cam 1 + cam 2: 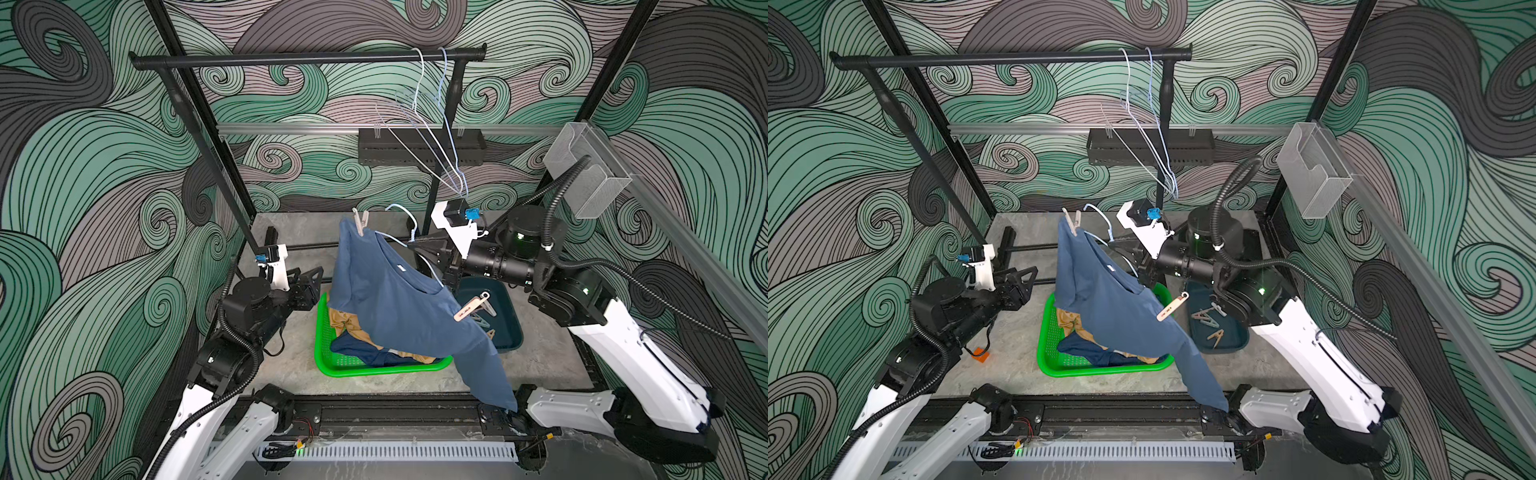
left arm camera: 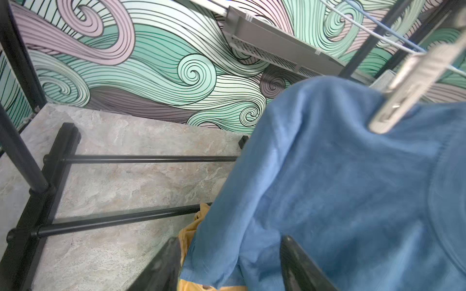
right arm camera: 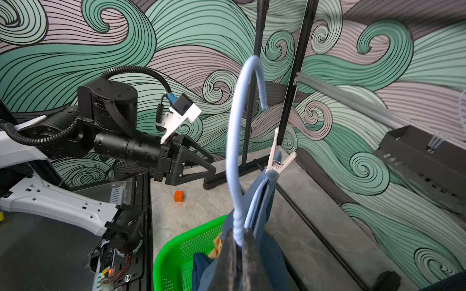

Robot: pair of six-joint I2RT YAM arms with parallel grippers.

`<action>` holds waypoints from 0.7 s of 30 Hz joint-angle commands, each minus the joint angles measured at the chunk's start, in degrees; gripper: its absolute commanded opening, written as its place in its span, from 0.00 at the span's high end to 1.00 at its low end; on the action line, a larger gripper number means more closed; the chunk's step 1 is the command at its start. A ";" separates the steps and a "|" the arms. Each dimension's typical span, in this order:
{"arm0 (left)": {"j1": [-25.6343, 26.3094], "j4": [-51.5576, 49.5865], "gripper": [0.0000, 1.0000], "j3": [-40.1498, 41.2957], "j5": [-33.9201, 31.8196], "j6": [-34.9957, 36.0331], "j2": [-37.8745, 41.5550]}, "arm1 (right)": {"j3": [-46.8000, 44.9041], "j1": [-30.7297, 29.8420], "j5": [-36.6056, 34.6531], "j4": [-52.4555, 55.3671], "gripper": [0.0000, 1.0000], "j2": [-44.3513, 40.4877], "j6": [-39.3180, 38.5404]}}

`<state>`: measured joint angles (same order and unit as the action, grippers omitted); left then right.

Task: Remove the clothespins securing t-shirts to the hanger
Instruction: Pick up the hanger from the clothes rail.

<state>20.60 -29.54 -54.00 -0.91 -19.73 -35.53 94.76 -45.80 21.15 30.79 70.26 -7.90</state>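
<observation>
A plain blue t-shirt [image 1: 399, 303] hangs on a pale blue hanger [image 3: 235, 141] above the green basket. My right gripper [image 3: 238, 241] is shut on the hanger's neck. A whitish clothespin [image 1: 360, 222] pins the far shoulder and also shows in the wrist views as a clothespin [image 2: 413, 83] [image 3: 278, 156]. A tan clothespin [image 1: 469, 309] clips the near shoulder. My left gripper [image 2: 232, 252] stands open at the shirt's left edge, with nothing between its fingers [image 2: 164, 264]. Mustard [image 1: 345, 324] and navy [image 1: 361, 351] t-shirts lie in the basket.
The green basket [image 1: 322, 336] sits mid-table. To its right, a dark teal tray [image 1: 1237, 336] holds loose clothespins [image 1: 1204, 318]. Bare wire hangers [image 1: 432, 137] hang from the black rack rail [image 1: 291, 60]. An orange cube [image 1: 980, 354] lies by the left arm.
</observation>
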 commanded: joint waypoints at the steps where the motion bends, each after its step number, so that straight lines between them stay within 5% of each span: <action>1: -0.33 2.15 0.35 -0.15 5.38 7.42 1.46 | 0.03 2.73 8.58 -1.83 1.00 0.96 4.60; 13: -0.29 4.03 0.31 -1.21 24.91 19.14 0.78 | -1.18 4.50 16.16 1.84 1.00 5.21 3.50; 21: -0.39 2.07 0.25 -3.98 30.18 25.53 1.79 | 2.68 4.49 17.11 7.34 1.00 8.39 -5.56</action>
<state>20.60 -27.42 -54.74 25.65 2.52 -34.89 94.67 -41.23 36.18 36.32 78.41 -8.95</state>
